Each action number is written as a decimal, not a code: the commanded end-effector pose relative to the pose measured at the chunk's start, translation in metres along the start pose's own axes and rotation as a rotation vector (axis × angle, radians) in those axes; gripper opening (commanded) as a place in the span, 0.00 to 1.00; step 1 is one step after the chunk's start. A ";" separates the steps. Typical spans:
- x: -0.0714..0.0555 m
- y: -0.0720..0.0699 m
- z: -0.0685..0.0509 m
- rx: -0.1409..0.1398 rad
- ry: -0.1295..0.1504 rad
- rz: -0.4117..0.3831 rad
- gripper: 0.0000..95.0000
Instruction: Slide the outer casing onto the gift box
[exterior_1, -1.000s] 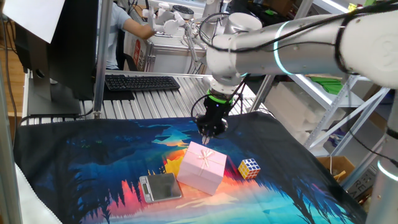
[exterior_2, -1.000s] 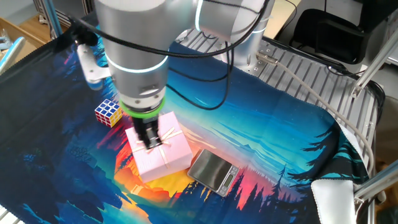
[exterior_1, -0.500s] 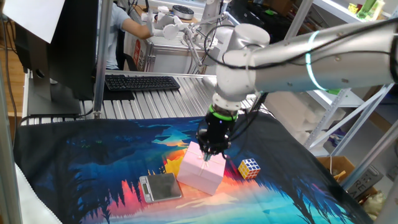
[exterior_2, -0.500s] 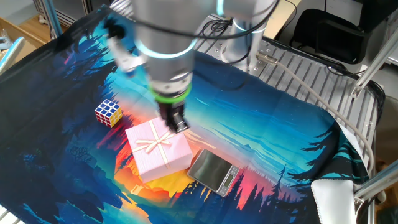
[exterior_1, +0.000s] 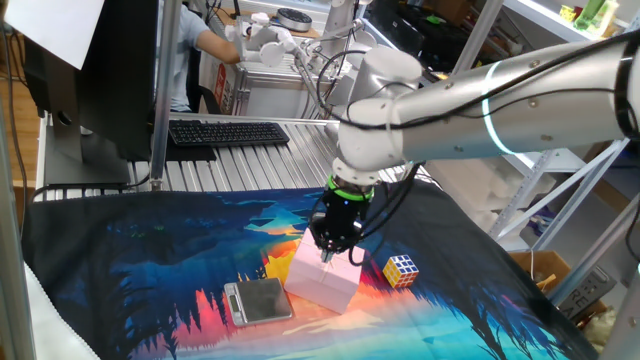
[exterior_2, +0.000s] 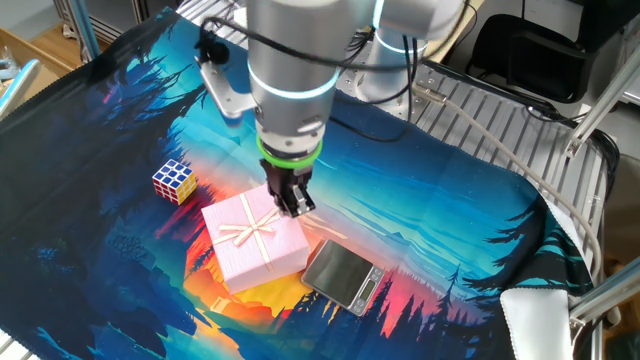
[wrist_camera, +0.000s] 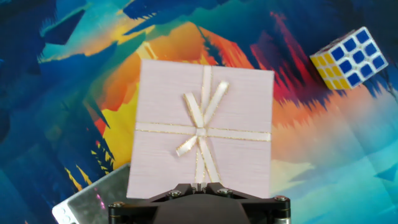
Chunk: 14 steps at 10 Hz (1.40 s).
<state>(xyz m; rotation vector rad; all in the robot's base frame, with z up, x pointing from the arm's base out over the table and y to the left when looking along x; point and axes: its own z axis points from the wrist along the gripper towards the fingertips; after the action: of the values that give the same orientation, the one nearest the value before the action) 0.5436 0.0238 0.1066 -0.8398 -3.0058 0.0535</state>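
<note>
Hovering over the pale pink rectangular cardboard casing with a cream ribbon bow on top, the pincer sits at the casing's edge on the scale side, above it; contact unclear. Fingers look pressed together, nothing held. Casing lies flat on the tabletop's printed forest-sunset cloth. Inner gift box not visible, can't tell if it's inside. Flat grey square scale just beside one casing corner, touching or nearly. Small multicoloured puzzle cube sits apart on the casing's other side
</note>
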 end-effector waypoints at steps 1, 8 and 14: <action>-0.002 0.002 0.005 0.001 0.002 0.011 0.00; 0.004 0.004 0.034 0.003 -0.020 0.032 0.00; -0.024 0.003 -0.034 0.006 -0.025 0.009 0.00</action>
<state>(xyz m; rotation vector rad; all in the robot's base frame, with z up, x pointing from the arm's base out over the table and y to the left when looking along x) 0.5687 0.0160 0.1387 -0.8515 -3.0149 0.0769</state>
